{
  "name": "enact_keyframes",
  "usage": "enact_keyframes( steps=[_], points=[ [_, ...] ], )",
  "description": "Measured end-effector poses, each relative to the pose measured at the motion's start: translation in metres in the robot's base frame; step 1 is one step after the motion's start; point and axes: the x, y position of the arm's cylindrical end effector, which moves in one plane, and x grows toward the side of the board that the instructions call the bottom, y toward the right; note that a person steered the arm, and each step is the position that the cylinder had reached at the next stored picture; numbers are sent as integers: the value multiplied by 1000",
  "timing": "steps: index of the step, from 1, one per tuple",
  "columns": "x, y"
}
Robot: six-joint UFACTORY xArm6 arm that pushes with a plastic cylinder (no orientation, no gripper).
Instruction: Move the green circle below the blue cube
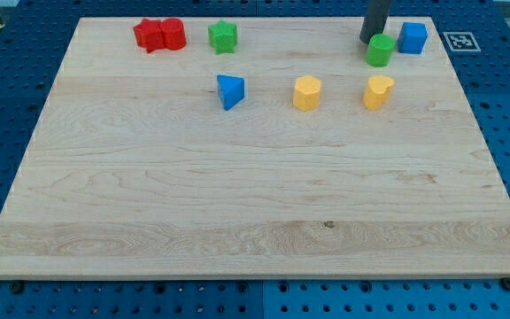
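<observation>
1 straight dark grey rod, plain and smooth, my tip (367,42) blunt and unmarked

At the view's top left of the worktop (255,195), the red star (151,35) touches the red cylinder (174,34), with the green star (223,36) to their right. My tip (368,42) is just above-left of the green circle (380,50) — the blue cube (413,38) sits just beside it on the right. Lower, in a row, are the blue triangle (230,91), the left yellow block (307,92) and the right yellow block (378,91).

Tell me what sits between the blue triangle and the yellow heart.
In the camera view, one yellow hexagon block lies between the blue triangle and the yellow heart, roughly midway, touching neither. The rest of that stretch is bare board.
</observation>
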Motion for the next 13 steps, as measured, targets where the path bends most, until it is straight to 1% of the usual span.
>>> enact_keyframes(
  steps=[1,2,3,4,5,6,7,8,9,10,11,12,13],
  points=[
    [1,-29],
    [13,-53],
    [36,-43],
    [41,-20],
    [41,-6],
    [41,-5],
    [41,-27],
    [41,-32],
    [35,-31],
    [16,-31],
    [22,-16],
    [37,18],
    [53,38]
  ],
)
